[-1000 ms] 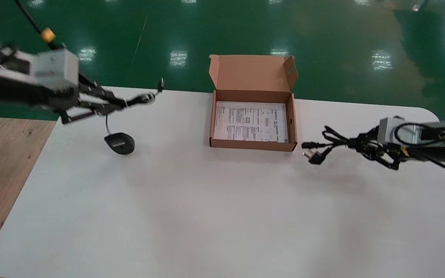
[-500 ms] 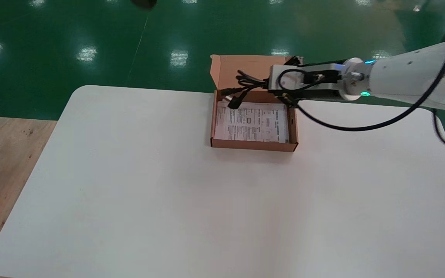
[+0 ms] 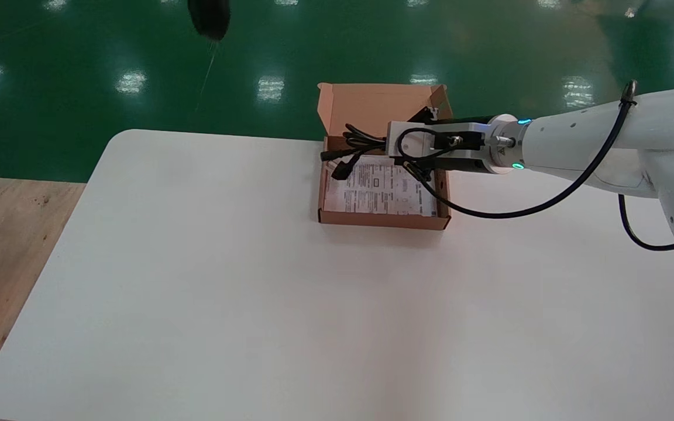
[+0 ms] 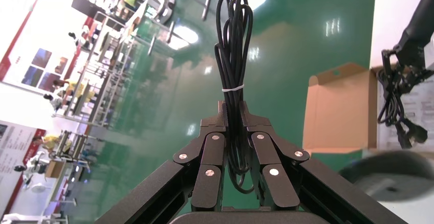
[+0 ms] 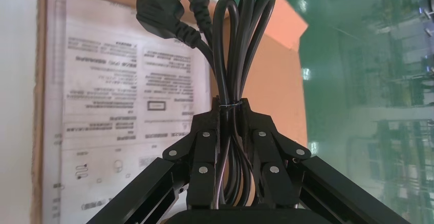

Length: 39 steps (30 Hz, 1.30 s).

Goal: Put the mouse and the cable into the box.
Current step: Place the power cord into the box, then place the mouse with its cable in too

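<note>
Shifted nearer and leftward since half a second ago, the cable [image 3: 353, 140] hangs over the far-left corner of the box [image 3: 381, 219], clamped in the right tool [image 5: 229, 109]. Well beyond the box, the mouse [image 3: 209, 17] dangles by its cord [image 4: 233, 40] from the clenched left tool [image 4: 233, 112]. Neither is boxed yet.

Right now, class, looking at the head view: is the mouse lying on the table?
No: the mouse hangs in the air at the top of the head view, not touching the table.
</note>
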Available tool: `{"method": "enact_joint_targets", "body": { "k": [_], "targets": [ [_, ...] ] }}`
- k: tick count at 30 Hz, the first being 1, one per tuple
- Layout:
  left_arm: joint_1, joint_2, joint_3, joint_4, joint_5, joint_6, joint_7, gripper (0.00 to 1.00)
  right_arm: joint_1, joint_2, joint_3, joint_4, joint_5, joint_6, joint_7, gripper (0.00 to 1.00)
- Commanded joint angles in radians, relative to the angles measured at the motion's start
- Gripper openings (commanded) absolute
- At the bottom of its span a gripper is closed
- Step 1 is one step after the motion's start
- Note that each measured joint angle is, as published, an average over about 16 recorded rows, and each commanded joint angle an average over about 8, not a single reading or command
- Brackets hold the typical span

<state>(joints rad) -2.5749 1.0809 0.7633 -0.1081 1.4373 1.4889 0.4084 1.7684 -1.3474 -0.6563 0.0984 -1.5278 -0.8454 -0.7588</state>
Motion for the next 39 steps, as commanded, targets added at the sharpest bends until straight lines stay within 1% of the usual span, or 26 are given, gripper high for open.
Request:
{"method": "enact_joint_targets", "body": {
  "k": [1,5,6,7,8,17,22,25,28,33,39],
  "targets": [
    [-0.006,0.0,0.006,-0.003,0.009,0.002,-0.006,0.0,-0.007,-0.001,-0.001,-0.003,0.001,0.006,-0.006,0.28],
    [-0.021,-0.006,0.017,-0.012,0.025,0.011,-0.019,0.0,-0.021,-0.001,-0.002,-0.001,0.007,0.03,-0.014,0.78],
    [-0.024,-0.007,0.019,-0.014,0.028,0.013,-0.022,0.0,-0.023,-0.002,-0.002,0.001,0.008,0.037,-0.015,0.89],
    [-0.026,-0.009,0.02,-0.016,0.03,0.015,-0.026,0.0,-0.025,-0.002,-0.002,0.002,0.01,0.043,-0.015,0.96],
    [-0.029,-0.01,0.021,-0.019,0.032,0.017,-0.028,0.0,-0.027,-0.002,-0.002,0.004,0.011,0.048,-0.016,0.99],
    [-0.022,-0.005,0.021,-0.036,0.029,0.036,-0.049,0.0,-0.034,-0.003,-0.01,0.014,0.02,0.073,-0.013,1.0],
    [0.017,0.024,0.012,-0.035,0.009,0.041,-0.052,0.0,-0.025,0.005,-0.013,0.016,0.024,0.074,-0.012,1.0],
    [0.057,0.055,-0.002,-0.029,-0.015,0.035,-0.044,0.0,0.002,0.027,-0.009,0.01,0.033,0.052,-0.009,1.0],
    [0.11,0.097,-0.019,-0.018,-0.045,0.025,-0.032,0.0,0.048,0.074,0.004,0.0,0.053,-0.009,-0.004,1.0],
    [0.22,0.182,-0.049,0.017,-0.094,-0.011,-0.009,0.0,0.136,0.18,0.028,-0.026,0.087,-0.116,0.017,1.0],
    [0.375,0.267,-0.078,0.027,-0.147,-0.093,0.02,0.0,0.241,0.302,0.025,-0.049,0.08,-0.161,0.04,1.0]
  ]
}}
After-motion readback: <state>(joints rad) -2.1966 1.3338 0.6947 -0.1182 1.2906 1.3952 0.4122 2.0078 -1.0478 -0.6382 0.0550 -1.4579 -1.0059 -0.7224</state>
